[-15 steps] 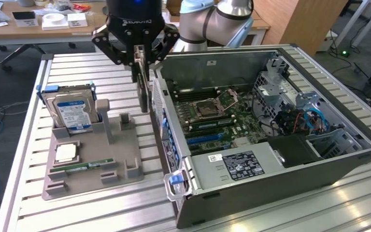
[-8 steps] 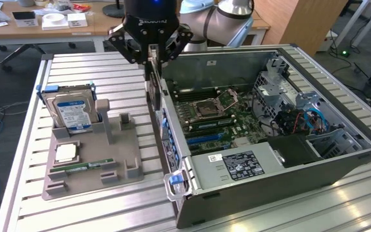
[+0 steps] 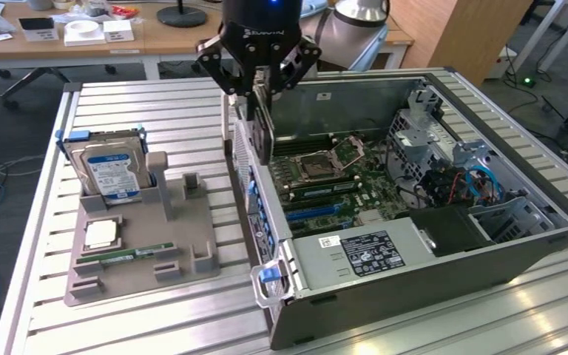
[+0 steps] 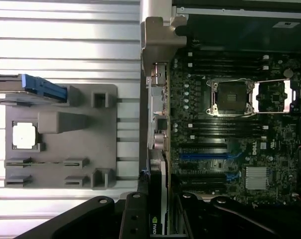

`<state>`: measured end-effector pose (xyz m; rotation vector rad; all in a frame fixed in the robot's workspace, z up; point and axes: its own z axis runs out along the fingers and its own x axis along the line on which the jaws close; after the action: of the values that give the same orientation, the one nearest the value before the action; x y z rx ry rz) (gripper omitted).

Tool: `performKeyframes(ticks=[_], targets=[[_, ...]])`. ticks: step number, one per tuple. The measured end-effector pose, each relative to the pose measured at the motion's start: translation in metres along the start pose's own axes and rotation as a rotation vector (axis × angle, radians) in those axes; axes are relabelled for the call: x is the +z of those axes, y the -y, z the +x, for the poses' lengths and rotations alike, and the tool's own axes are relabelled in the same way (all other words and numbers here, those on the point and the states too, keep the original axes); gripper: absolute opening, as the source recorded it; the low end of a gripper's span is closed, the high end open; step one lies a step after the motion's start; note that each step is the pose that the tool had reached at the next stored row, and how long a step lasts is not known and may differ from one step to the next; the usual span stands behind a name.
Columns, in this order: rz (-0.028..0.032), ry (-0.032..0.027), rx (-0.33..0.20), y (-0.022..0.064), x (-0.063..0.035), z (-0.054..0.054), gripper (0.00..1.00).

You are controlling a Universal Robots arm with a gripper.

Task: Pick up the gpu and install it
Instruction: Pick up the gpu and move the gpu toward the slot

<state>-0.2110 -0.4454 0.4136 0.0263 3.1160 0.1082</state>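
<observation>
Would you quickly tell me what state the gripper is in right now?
Gripper: closed on the gpu, holding it upright above the left edge of the open computer case.

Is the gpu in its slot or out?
Out: the gpu hangs on edge in the gripper, over the case wall; the blue slot is bare.

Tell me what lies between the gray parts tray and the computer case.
A bare strip of the slatted metal table runs between the tray and the case, with nothing on it; the wrist view shows this plainly.
</observation>
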Motion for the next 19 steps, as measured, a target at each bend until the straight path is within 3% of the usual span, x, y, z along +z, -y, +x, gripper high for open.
performKeyframes(ticks=[11,19], targets=[[-0.0097,-0.0003,0.0,-0.0007,0.001,-0.045,0.27],[-0.011,-0.0003,0.0,-0.0012,0.0018,-0.078,0.27]])
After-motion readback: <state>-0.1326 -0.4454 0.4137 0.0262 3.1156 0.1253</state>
